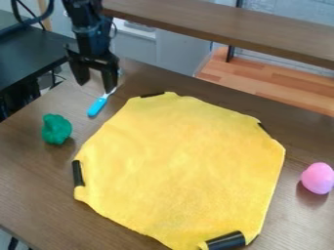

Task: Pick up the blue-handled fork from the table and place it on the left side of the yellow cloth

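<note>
The gripper (96, 87) hangs over the upper left of the table, its two fingers spread apart with nothing seen between them. Just below its right finger lies a utensil with a blue handle (98, 106); its pale end points up and right, close to that fingertip. I cannot tell whether they touch. A green lumpy object (56, 129) rests on the left of the table. Across the middle spreads a yellow cloth (182, 166), with black strips at several edges. At the far right sits a pink egg-shaped object (318, 178).
The brown table (32, 171) carries all these objects. Beyond its back edge are a raised brown shelf (228, 24) and a lighter wooden surface (261, 85). A dark surface (29, 56) stands at the upper left, with cables near the arm.
</note>
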